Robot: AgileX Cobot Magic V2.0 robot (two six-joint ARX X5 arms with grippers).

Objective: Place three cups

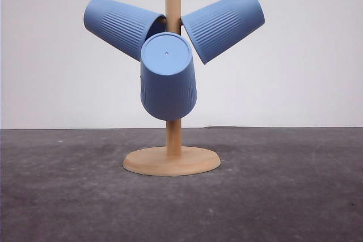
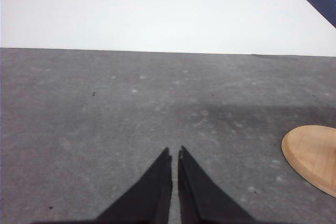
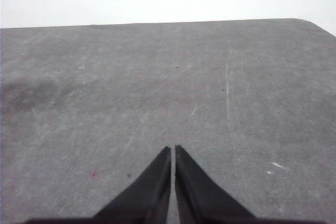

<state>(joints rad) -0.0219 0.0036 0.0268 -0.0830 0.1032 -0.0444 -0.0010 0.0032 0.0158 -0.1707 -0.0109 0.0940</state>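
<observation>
Both fingers pairs pressed together (nothing between) — low over table (image 3: 236,77).

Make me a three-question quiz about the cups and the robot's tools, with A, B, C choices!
1. Where are the three cups?
A. hung on the wooden stand
B. lying on the table
C. stacked in one pile

2. What colour are the cups?
A. red
B. light blue
C. green

3. How are the two tools?
A. each holds a cup
B. wide open
C. shut, holding nothing

Answers:
1 A: the left cup, the middle cup and the right cup hang off the wooden stand.
2 B: all three look light blue.
3 C: the left tool and right tool show fingertips together over bare table.
</observation>
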